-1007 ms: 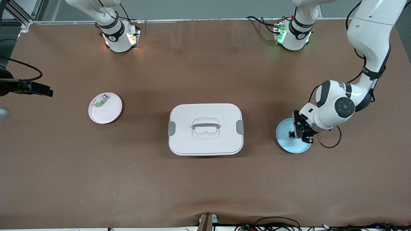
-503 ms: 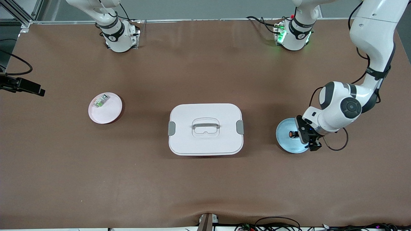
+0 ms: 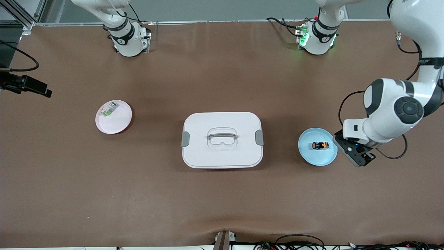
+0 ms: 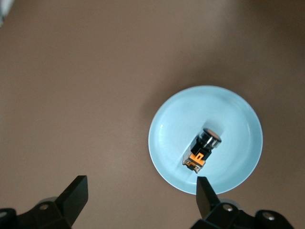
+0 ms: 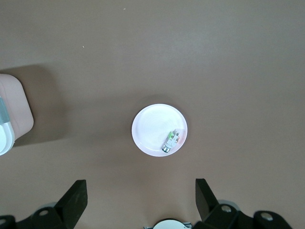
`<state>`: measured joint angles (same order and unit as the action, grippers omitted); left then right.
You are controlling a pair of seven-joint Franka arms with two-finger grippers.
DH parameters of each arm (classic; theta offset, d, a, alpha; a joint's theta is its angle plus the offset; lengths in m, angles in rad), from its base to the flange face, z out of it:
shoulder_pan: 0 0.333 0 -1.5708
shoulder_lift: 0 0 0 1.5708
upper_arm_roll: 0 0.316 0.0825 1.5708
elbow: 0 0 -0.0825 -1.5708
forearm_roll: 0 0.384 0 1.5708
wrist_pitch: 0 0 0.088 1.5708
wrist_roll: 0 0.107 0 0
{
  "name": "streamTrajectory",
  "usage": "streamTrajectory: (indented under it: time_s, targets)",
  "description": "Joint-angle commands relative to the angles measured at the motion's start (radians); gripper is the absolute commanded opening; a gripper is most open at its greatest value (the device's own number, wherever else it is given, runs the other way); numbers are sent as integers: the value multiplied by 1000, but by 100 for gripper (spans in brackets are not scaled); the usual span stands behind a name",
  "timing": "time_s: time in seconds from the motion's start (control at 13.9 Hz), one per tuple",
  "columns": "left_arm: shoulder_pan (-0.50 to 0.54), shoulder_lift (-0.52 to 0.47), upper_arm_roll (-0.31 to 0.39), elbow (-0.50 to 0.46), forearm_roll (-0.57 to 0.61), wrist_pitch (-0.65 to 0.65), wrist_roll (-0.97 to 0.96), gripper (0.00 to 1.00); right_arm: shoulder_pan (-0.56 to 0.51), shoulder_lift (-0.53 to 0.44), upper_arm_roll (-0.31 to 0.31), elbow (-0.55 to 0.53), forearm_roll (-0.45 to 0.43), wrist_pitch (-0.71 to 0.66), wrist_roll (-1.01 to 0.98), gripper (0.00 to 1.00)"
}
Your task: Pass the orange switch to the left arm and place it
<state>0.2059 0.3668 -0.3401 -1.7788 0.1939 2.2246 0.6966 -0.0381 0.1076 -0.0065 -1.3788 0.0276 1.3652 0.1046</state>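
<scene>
From my station, I judged the transfer all but done. The orange switch (image 3: 319, 146) lay on its side in the blue plate (image 3: 307, 152), toward the left arm's end of the bench, with nothing gripping it. The left tool (image 3: 354, 155) hung with its jaws spread wide and empty, over the bench just beside the plate's rim; in the left wrist view both fingertips (image 4: 76, 191) stood apart with the switch (image 4: 202, 151) clear of them in the plate (image 4: 167, 143).

The box (image 3: 222, 139) sat closed in the middle of the bench, between the two plates, with no arm over it. The pink plate (image 3: 119, 123) toward the right arm's end held only the small clear-and-green component (image 3: 108, 109).

The right tool (image 5: 138, 200) was also spread and empty, high over the bench and looking down on the pink plate (image 5: 152, 129); that arm appeared to be waiting. What I reckoned remained was merely pulling the left arm clear.
</scene>
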Motion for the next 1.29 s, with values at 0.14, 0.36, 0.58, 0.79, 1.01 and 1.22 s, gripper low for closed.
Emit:
streamTrajectory:
  time_s: [0.14, 0.36, 0.58, 0.79, 1.01, 1.22]
  targets:
    - [3, -103, -28, 32, -46, -89, -395, 100, 18, -75, 3, -98, 17, 69, 61, 100]
    - [4, -173, -28, 33, -60, -152, -622, 100, 15, -135, 3, -190, 17, 155, 60, 100]
    - [7, -232, -27, 44, -67, -230, -761, 100, 14, -132, 5, -178, 15, 193, 43, 100]
    - [7, -236, -20, 139, -65, -402, -850, 100, 9, -129, 2, -166, 2, 189, -61, 100]
    - [10, -232, -13, 235, -59, -515, -849, 100, 7, -128, 2, -158, 2, 189, -94, 100]
    - [42, -239, -5, 265, -67, -539, -830, 100, 9, -128, 3, -158, 2, 187, -94, 100]
